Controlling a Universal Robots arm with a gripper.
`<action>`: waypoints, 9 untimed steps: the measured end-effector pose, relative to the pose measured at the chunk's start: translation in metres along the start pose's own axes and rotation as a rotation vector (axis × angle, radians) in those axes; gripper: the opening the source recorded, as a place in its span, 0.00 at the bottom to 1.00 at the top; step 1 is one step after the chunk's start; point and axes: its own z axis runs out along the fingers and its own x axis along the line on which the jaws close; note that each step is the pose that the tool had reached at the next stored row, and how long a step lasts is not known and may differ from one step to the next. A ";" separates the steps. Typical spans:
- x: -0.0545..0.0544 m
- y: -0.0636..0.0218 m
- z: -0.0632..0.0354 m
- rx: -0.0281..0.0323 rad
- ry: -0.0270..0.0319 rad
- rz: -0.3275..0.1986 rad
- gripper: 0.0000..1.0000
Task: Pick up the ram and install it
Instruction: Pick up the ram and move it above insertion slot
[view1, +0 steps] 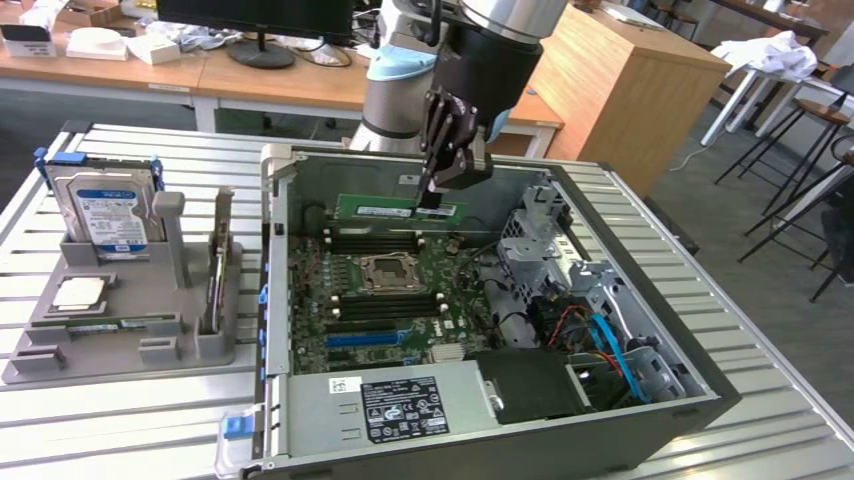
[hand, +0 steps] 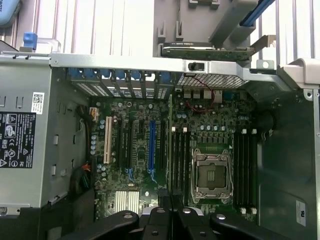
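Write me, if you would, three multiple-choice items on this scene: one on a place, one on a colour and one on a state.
1. Where does the hard drive stand? A) in the grey holder beside the computer case; B) inside the case; C) on a shelf.
2. What colour is the ram? A) red; B) green; C) black.
3. How is the claw? A) open; B) shut on the hard drive; C) shut on the ram.
Answers: 1 A, it stands upright in the holder; 2 B, its board is green; 3 C, it pinches the stick over the open case.
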 end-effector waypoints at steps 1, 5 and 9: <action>0.000 0.0000 0.0000 0.0000 0.0000 0.000 0.11; 0.000 -0.0001 0.0000 0.0000 0.0000 0.000 0.11; 0.000 0.0001 0.0001 0.0052 0.0000 0.000 0.11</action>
